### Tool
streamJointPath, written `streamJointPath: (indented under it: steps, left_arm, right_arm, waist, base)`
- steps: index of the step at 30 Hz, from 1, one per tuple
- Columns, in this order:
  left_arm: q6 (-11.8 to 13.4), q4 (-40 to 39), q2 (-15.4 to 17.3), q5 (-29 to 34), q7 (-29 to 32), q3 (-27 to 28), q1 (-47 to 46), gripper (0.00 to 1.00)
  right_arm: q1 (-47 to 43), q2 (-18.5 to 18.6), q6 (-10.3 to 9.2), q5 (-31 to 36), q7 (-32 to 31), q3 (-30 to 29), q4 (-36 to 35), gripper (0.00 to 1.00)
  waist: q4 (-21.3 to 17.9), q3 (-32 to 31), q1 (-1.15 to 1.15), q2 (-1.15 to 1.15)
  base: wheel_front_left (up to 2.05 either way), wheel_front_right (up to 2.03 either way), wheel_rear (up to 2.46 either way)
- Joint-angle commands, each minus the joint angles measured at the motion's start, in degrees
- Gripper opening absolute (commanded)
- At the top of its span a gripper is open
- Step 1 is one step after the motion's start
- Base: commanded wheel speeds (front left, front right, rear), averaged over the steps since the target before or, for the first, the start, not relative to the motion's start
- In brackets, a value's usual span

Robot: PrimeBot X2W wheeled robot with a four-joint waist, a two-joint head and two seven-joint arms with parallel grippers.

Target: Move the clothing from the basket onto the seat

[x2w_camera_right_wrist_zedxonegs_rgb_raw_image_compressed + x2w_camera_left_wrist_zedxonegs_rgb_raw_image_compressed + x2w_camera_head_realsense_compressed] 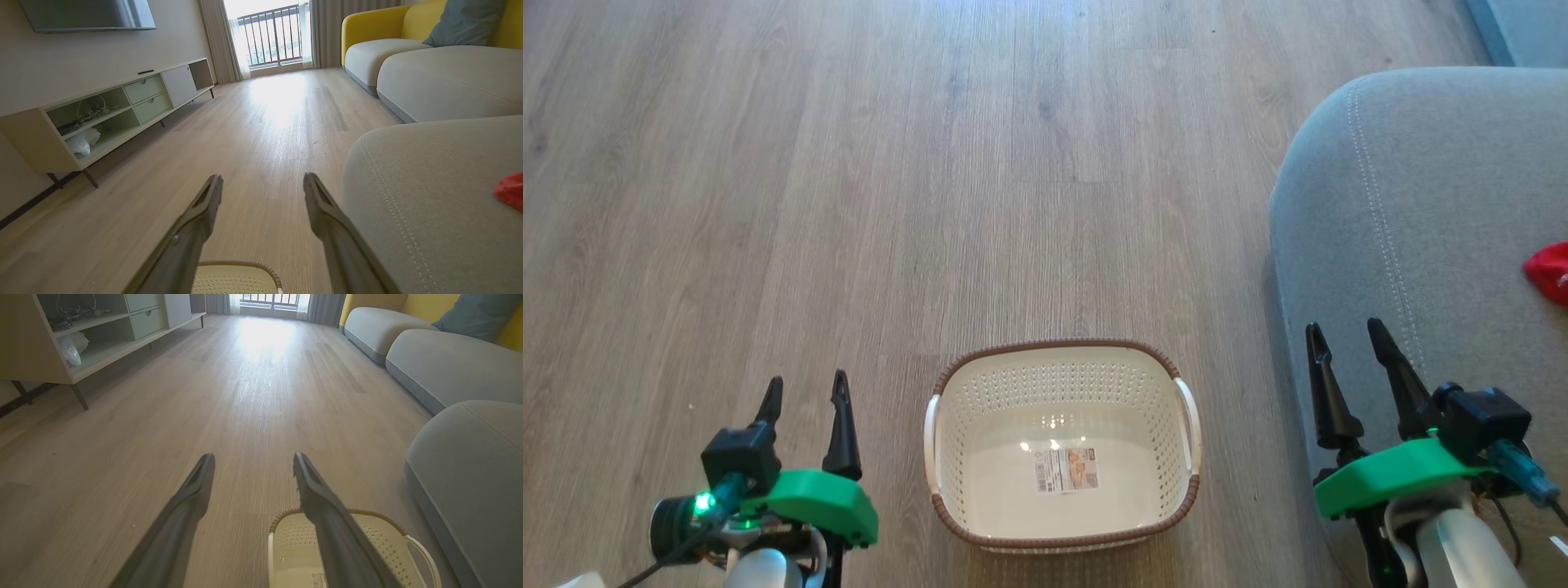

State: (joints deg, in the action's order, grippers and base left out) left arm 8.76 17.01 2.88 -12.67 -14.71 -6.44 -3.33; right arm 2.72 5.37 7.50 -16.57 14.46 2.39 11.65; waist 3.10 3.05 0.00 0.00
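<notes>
While the basket [1058, 384] stands on the wood floor [849, 163] just ahead of the robot, its pale bottom lies bare around a printed label [1066, 469] stuck flat near the middle. The clothing [1550, 271] shows as a patch of red fabric on the grey seat [1405, 180], well to the right of the basket. The picture's edge cuts it off, so I cannot tell which way it lies. The basket's white handles face left and right, so its long axis runs across the robot's front, one end toward the seat. The left end effector [806, 380] hangs over the floor left of the basket, its fingers spread and holding nothing. The right end effector [1343, 327] hangs at the seat's near edge, likewise spread and holding nothing. Further off are a low cabinet [102, 118], a yellow sofa [376, 20] and a bright balcony window [271, 36].
</notes>
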Motion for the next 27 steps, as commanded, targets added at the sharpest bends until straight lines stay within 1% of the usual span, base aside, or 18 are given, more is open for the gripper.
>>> streamJointPath:
  steps: [1, 8, 12, 14, 21, 25, 27]
  left_arm:
    - [0.0, -2.4, 0.0, 0.2, -0.3, 2.1, -1.9, 1.0]
    - [-0.8, -2.6, 0.0, -0.6, -0.3, 2.5, -1.7, 1.0]
    - [-1.9, -3.3, 0.0, -1.2, -0.3, 2.9, -1.7, 1.0]
    - [-2.7, -3.8, 0.0, -2.3, -0.3, 3.2, -1.7, 1.0]
    - [-4.9, -4.6, 0.0, -2.7, -0.3, 3.7, -1.4, 1.0]
    - [-7.1, -4.8, 0.0, -4.5, -0.3, 4.1, -1.1, 1.0]
    - [-7.3, -4.8, 0.0, -4.3, -0.3, 4.2, -1.0, 1.0]
  right_arm:
    - [1.3, -0.2, -0.01, 0.5, 0.5, 1.4, -1.5, 1.0]
    - [1.5, -0.3, -0.01, 0.4, 0.5, 1.8, -1.1, 1.0]
    - [1.6, -0.3, -0.01, 0.5, 0.5, 1.9, -1.0, 1.0]
    - [1.6, -0.4, -0.01, 0.5, 0.5, 1.8, -0.9, 1.0]
    - [1.9, -0.4, -0.01, 0.4, 0.5, 1.8, -0.7, 1.0]
    - [1.7, -0.6, -0.01, 0.3, 0.5, 1.9, -0.6, 1.0]
    - [1.5, -0.7, -0.01, 0.2, 0.5, 1.8, -0.4, 1.0]
  waist:
    - [0.0, 0.0, 0.0, 0.0]
    - [-0.2, 0.0, 0.0, 0.0]
    - [-0.3, 0.3, 0.0, 0.0]
    - [-0.3, 0.4, 0.0, 0.0]
    - [-0.4, 0.5, 0.0, 0.0]
    - [-0.5, 0.3, 0.0, 0.0]
    - [-0.5, 0.1, 0.0, 0.0]
  base:
    - [0.0, 0.0, 0.0]
    - [0.0, 0.0, 0.0]
    - [0.0, 0.0, 0.0]
    - [0.0, 0.0, 0.0]
    - [0.0, 0.0, 0.0]
    - [0.0, 0.0, 0.0]
    - [0.0, 0.0, 0.0]
